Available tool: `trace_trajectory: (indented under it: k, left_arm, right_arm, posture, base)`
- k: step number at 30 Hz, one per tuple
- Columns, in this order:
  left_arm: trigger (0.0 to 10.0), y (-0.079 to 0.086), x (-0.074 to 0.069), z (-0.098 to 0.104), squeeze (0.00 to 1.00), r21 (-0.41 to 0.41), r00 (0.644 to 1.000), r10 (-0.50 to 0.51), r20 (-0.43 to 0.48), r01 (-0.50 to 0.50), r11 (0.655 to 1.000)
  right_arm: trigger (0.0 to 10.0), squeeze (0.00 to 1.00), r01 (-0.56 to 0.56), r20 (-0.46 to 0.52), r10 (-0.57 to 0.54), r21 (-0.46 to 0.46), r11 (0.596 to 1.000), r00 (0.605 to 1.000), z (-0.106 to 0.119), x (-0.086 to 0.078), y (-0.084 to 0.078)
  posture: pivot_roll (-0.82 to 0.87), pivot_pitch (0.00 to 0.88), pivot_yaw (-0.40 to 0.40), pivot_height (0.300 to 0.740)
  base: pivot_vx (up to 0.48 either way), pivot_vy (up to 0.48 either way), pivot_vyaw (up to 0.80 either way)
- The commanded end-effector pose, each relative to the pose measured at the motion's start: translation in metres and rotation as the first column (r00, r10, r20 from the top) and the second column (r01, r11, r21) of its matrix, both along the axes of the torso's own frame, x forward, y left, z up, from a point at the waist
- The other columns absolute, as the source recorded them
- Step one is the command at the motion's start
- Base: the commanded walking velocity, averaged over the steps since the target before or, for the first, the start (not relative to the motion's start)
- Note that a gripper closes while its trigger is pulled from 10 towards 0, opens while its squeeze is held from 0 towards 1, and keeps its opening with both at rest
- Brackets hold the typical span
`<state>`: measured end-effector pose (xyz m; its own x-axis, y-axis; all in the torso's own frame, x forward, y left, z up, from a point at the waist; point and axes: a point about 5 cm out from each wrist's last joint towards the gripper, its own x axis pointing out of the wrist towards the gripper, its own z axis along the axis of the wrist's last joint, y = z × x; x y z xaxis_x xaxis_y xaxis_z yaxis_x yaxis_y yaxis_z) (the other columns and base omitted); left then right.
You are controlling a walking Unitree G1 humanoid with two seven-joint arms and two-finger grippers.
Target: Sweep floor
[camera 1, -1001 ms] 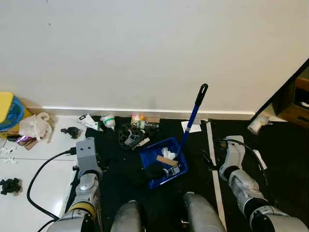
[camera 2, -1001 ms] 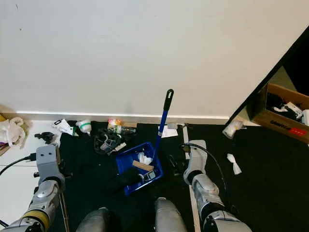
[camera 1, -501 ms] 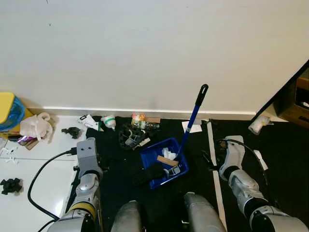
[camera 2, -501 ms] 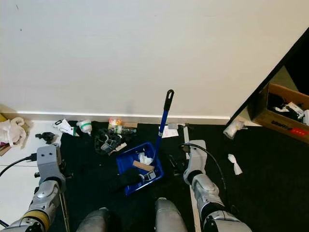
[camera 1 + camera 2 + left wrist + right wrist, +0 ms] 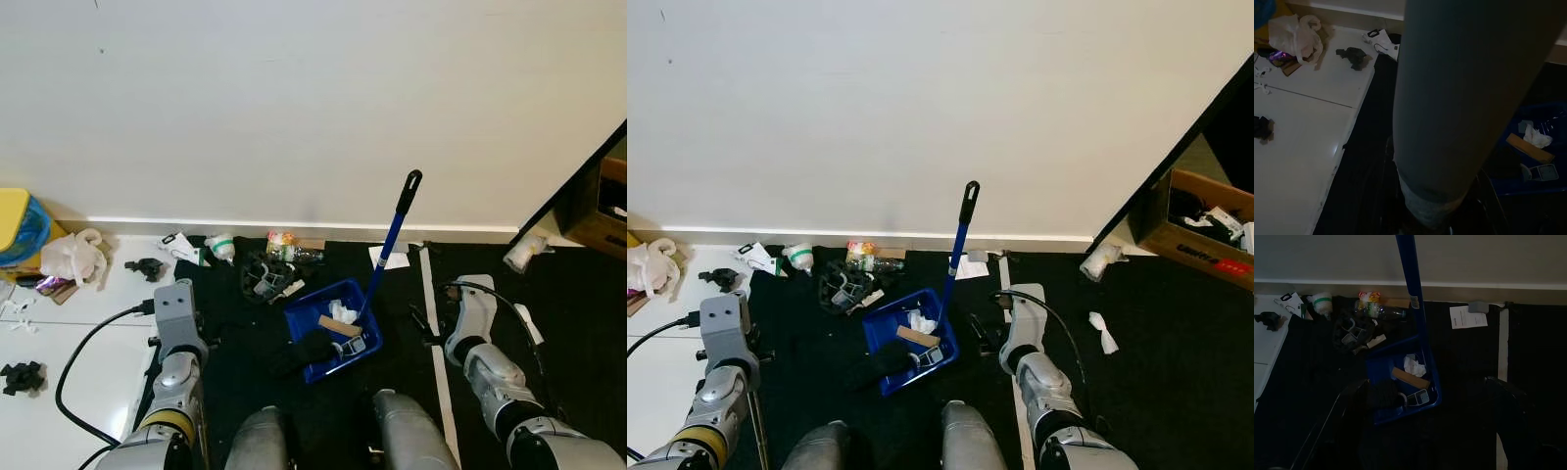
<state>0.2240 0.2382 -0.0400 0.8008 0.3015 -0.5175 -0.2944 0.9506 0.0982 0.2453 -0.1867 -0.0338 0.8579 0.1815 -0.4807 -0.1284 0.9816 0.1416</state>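
Dustpan [image 5: 331, 331], blue, one, sits on the black carpet [image 5: 245, 333] dead centre, its long handle [image 5: 390, 245] rising toward 1 o'clock. We count three scraps inside it. Left arm [image 5: 176, 362] at 7 o'clock and right arm [image 5: 480, 352] at 5 o'clock hang low; we cannot tell either gripper's finger state. Litter pile [image 5: 266, 274] at 11 o'clock.

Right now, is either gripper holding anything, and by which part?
The right gripper is open and holds nothing. A grey pole runs close past the left wrist camera; whether the left gripper grips it cannot be told.
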Motion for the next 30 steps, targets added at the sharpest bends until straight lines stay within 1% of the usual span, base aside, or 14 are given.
trace_trajectory:
  k: [1, 17, 21, 30]
  left_arm:
    - [10.0, -0.0077, -0.0115, -0.0112, 0.00, -0.065, 0.999, 0.027, -0.047, -0.030, 0.997]
    - [10.0, -0.0079, -0.0112, -0.0110, 0.00, -0.066, 0.999, 0.029, -0.044, -0.031, 0.997]
    - [10.0, -0.0075, -0.0115, -0.0111, 0.00, -0.066, 0.999, 0.028, -0.045, -0.031, 0.997]
    - [10.0, -0.0069, -0.0120, -0.0112, 0.00, -0.063, 0.998, 0.032, -0.046, -0.034, 0.997]
  right_arm:
    - [10.0, 0.00, 0.013, -0.023, -0.013, 0.000, 1.000, 1.000, -0.0027, -0.0033, -0.0038]
    - [10.0, 0.00, 0.026, -0.022, -0.026, 0.000, 1.000, 0.999, -0.0025, -0.0032, -0.0056]
    - [10.0, 0.00, 0.009, -0.021, -0.009, -0.008, 1.000, 1.000, -0.0024, -0.0032, -0.0046]
    - [10.0, 0.00, 0.008, -0.026, -0.008, 0.000, 1.000, 1.000, -0.0030, -0.0036, -0.0037]
  posture:
    - [0.00, 0.074, -0.040, 0.740]
    - [0.00, 0.083, -0.036, 0.740]
    - [0.01, 0.088, -0.035, 0.740]
    - [0.01, 0.089, -0.038, 0.740]
  base:
    - [0.000, 0.000, 0.00]
    - [0.000, 0.000, 0.00]
    - [0.000, 0.000, 0.00]
    - [0.000, 0.000, 0.00]
